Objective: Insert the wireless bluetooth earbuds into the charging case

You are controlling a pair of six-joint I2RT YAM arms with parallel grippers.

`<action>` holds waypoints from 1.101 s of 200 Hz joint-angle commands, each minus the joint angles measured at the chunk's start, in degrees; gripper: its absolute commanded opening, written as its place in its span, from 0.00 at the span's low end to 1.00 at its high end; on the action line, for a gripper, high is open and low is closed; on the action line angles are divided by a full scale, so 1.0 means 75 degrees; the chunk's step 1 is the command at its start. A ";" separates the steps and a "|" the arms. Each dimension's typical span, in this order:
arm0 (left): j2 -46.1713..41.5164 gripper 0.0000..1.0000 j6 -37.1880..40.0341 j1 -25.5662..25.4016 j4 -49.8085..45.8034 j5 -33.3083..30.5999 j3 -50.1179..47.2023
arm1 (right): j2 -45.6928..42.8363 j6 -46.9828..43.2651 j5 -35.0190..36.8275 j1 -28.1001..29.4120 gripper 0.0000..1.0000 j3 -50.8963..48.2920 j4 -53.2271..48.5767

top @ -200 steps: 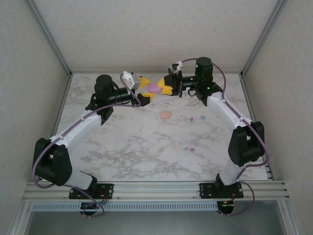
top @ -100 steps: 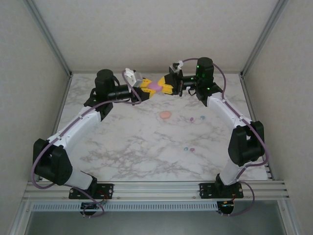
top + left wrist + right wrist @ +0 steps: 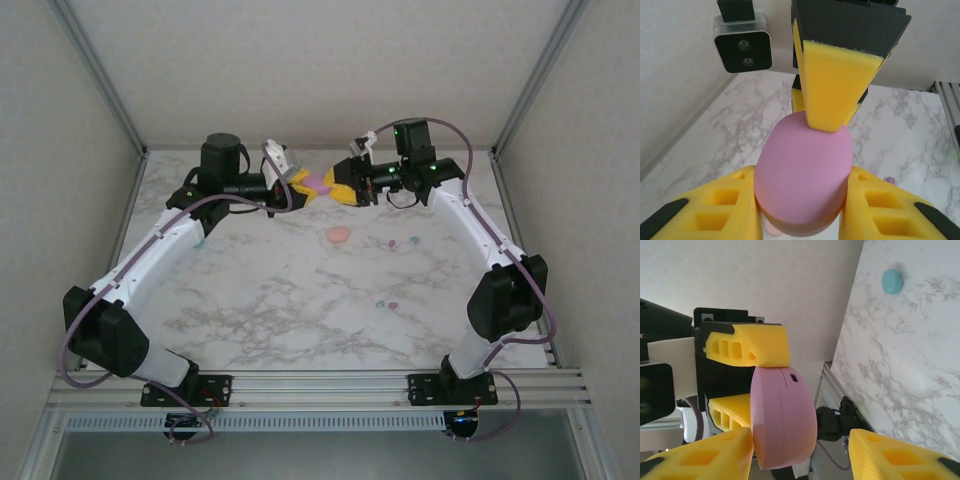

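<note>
Top camera looks down toward 12 o'clock from afar; wrist cameras face each other closely, sharing the case (image 3: pixel 802 175).

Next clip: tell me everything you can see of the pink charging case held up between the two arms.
The charging case is a smooth, matte pink oval with rounded edges, plastic by its look. Its lid is shut along a thin seam, and a small dark slot sits on its rim. It is held above the far end of the marble table, clamped between the yellow fingers of the left tool. One finger of the open right tool touches it.
</note>
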 commanded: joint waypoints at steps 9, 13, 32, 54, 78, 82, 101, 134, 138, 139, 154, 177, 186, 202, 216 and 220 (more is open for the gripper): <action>0.0014 0.26 0.0348 -0.0148 -0.0528 -0.0157 0.0442 | -0.0012 -0.0603 0.0222 0.0087 0.50 0.0329 -0.0775; 0.0030 0.27 0.0349 -0.0158 -0.0556 -0.0193 0.0473 | 0.0002 -0.0611 0.0233 0.0103 0.49 0.0348 -0.0806; 0.0111 0.27 0.0348 -0.0207 -0.0607 -0.0232 0.0577 | 0.0042 -0.0574 0.0235 0.0205 0.48 0.0353 -0.0760; 0.0162 0.27 0.0349 -0.0242 -0.0585 -0.0132 0.0611 | 0.0099 -0.0395 0.0241 0.0267 0.47 0.0326 -0.0586; 0.0187 0.28 0.0349 -0.0276 -0.0578 0.0004 0.0634 | 0.0163 -0.0212 0.0122 0.0273 0.41 0.0232 -0.0323; 0.0187 0.28 0.0359 -0.0279 -0.0584 0.0003 0.0645 | 0.0163 -0.0201 0.0117 0.0278 0.39 0.0225 -0.0302; 0.0187 0.30 0.0387 -0.0277 -0.0620 -0.0023 0.0657 | 0.0152 -0.0001 -0.0073 0.0272 0.31 0.0148 0.0006; 0.0130 0.43 0.0241 -0.0255 -0.0319 -0.0098 0.0470 | 0.0047 0.0389 -0.0229 0.0182 0.19 -0.0042 0.0481; 0.0112 0.44 0.0208 -0.0238 -0.0241 -0.0075 0.0410 | 0.0012 0.0564 -0.0286 0.0153 0.18 -0.0133 0.0714; 0.0102 0.44 0.0196 -0.0234 -0.0222 -0.0067 0.0399 | -0.0003 0.0658 -0.0315 0.0142 0.18 -0.0176 0.0842; 0.0044 0.50 -0.0054 -0.0142 0.0219 0.0086 0.0152 | -0.0177 0.1349 -0.0465 0.0030 0.16 -0.0567 0.1769; -0.0092 0.57 -0.0495 0.0019 0.1253 0.0320 -0.0384 | -0.0348 0.2001 -0.0698 -0.0056 0.16 -0.0879 0.2619; -0.0128 0.59 -0.0720 0.0078 0.1712 0.0346 -0.0602 | -0.0384 0.2160 -0.0772 -0.0064 0.16 -0.0921 0.2828; -0.0165 0.61 -0.1012 0.0156 0.2334 0.0449 -0.0866 | -0.0454 0.2664 -0.0915 -0.0111 0.16 -0.1056 0.3436; -0.0165 0.61 -0.1169 0.0202 0.2691 0.0447 -0.1020 | -0.0499 0.3192 -0.1016 -0.0165 0.16 -0.1191 0.4095; -0.0154 0.61 -0.1212 0.0212 0.2776 0.0449 -0.1048 | -0.0506 0.3345 -0.1046 -0.0172 0.16 -0.1230 0.4272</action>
